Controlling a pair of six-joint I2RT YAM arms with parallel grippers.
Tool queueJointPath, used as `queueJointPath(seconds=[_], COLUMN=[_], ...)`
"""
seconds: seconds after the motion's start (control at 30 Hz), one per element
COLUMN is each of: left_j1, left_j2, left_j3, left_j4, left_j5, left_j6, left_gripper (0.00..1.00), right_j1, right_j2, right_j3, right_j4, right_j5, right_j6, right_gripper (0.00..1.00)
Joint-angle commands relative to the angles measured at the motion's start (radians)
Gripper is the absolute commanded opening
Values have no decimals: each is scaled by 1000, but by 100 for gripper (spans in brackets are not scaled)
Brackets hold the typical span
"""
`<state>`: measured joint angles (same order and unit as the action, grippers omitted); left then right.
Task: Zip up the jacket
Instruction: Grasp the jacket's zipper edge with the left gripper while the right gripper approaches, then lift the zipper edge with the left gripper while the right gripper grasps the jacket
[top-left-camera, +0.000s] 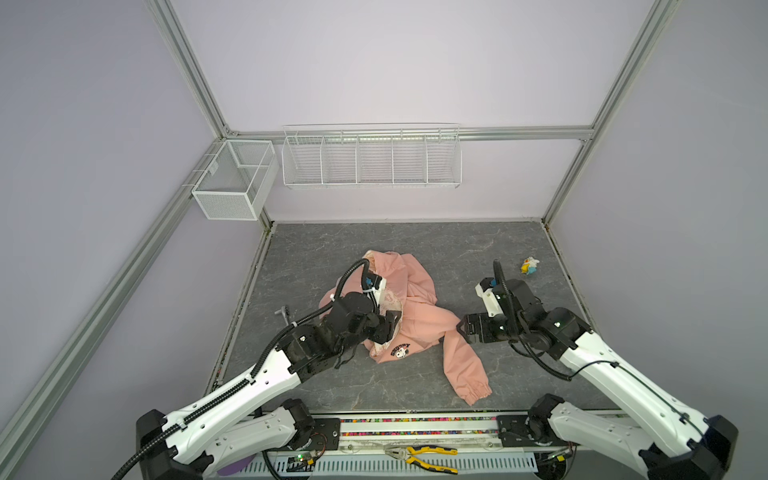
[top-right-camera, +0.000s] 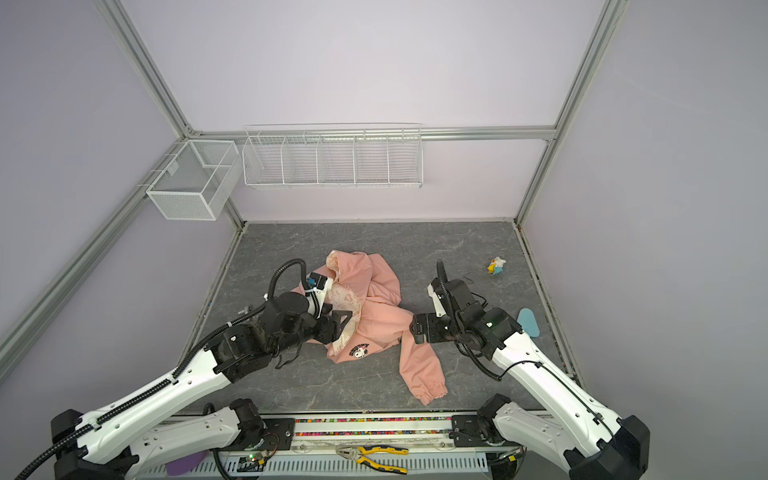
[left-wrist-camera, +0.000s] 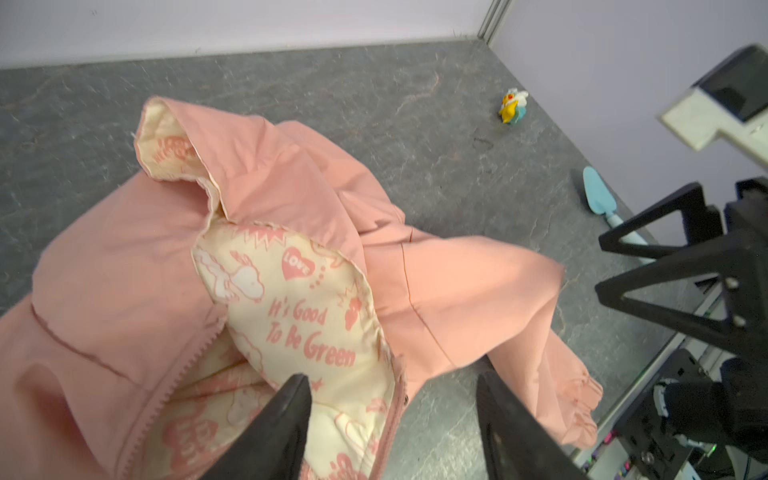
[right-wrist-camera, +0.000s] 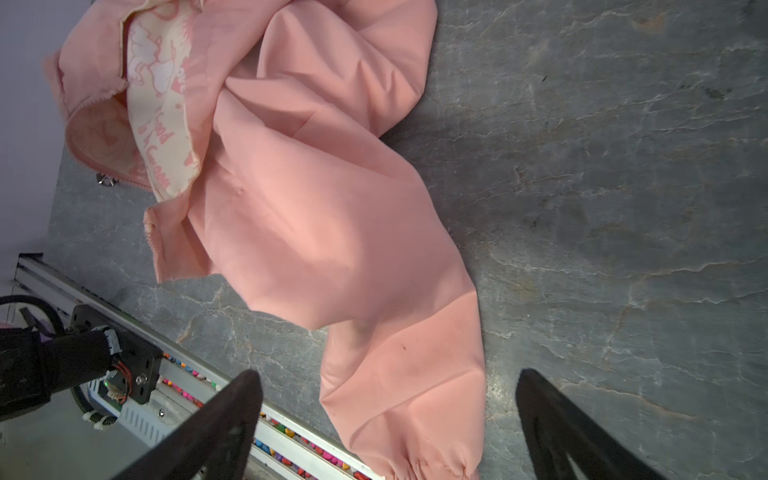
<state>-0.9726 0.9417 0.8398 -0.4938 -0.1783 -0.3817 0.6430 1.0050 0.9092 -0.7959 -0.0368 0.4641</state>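
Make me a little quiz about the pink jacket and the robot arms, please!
1. True or false: the jacket is zipped all the way up.
2. Pick one: what small thing sits on the table, off to the right of the jacket, near the back?
A) a yellow-and-white toy
B) a red ball
C) a cup
3. Short answer: which gripper reaches over the jacket's cream lining, the left gripper or the right gripper?

Key:
1. False. The front lies open and the lining shows.
2. A
3. The left gripper.
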Motion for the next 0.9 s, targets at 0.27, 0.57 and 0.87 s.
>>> queueJointPath(seconds=[0.27, 0.57, 0.87], left_j1=[-141, -143, -143], left_j2=[102, 207, 334], left_j3=[-37, -31, 20], left_j4=[-46, 40, 36], left_j5=[-214, -195, -247], left_j6=[-45, -31, -34], left_gripper=[62, 61, 31], right_j1=[165, 175, 178], right_j2=[128, 186, 219], right_j3=[-24, -49, -64], right_j4=[8, 62, 113], right_j5=[87, 100, 82], right_j6=[83, 107, 120], right_gripper=[97, 98, 84])
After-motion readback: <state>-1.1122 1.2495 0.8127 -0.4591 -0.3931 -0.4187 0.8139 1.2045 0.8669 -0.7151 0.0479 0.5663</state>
